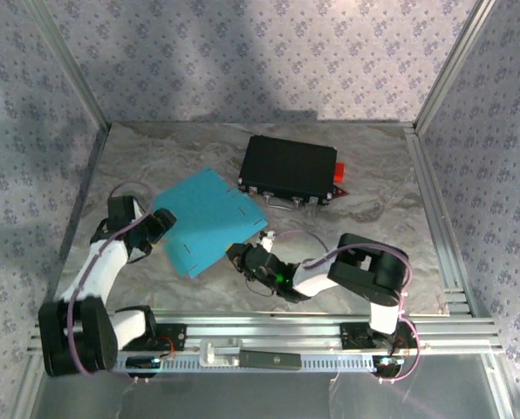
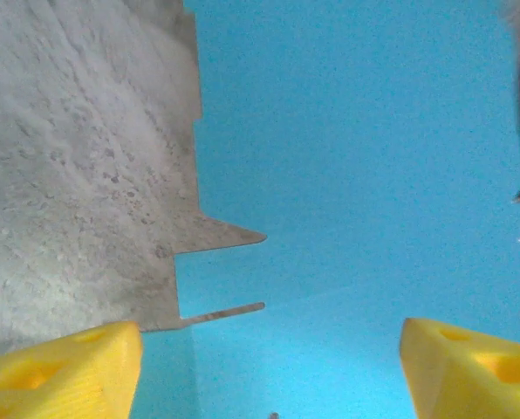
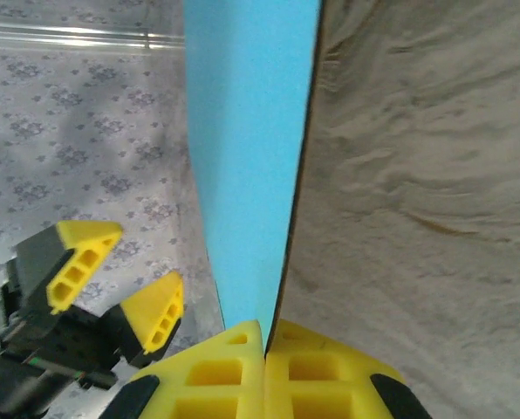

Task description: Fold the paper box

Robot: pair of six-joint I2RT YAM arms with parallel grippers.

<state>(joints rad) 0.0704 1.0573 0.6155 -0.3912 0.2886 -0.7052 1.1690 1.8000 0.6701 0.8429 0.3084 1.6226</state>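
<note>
Paper box: an unfolded paper box (image 1: 209, 223), a flat, bright cyan-blue die-cut sheet of thin cardboard, blue face towards the top camera.
Where: left of centre on the grey marbled table (image 1: 373, 227), between the two arms and in front of the black case.
Heading: turned corner-on to the arms, with one corner pointing at the near edge and the opposite one at the far wall.
Long axis: close to square from above. The slightly longer sides seem to run from near-left to far-right, but the difference is small.
Edge detail: the left wrist view shows a pointed notch and a thin slit cut into the paper box (image 2: 356, 175) along the side that borders the table (image 2: 68, 157).
Right hand: the right hand (image 1: 241, 255) is at the sheet's near-right edge. Seen from its own wrist, its yellow fingers are pressed together with the paper box (image 3: 247, 157) pinched between them (image 3: 264, 336).
Left hand: the left hand (image 1: 160, 225) is at the sheet's left edge. Its yellow fingers (image 2: 59, 367) are spread wide with blue card showing between them, and it grips nothing. The right wrist view also shows this hand (image 3: 125, 271) spread.
Behind: a black rectangular hard case (image 1: 288, 168) with metal latches lies close behind the sheet's far-right side, and a small red object (image 1: 340, 172) is at its right end.
</note>
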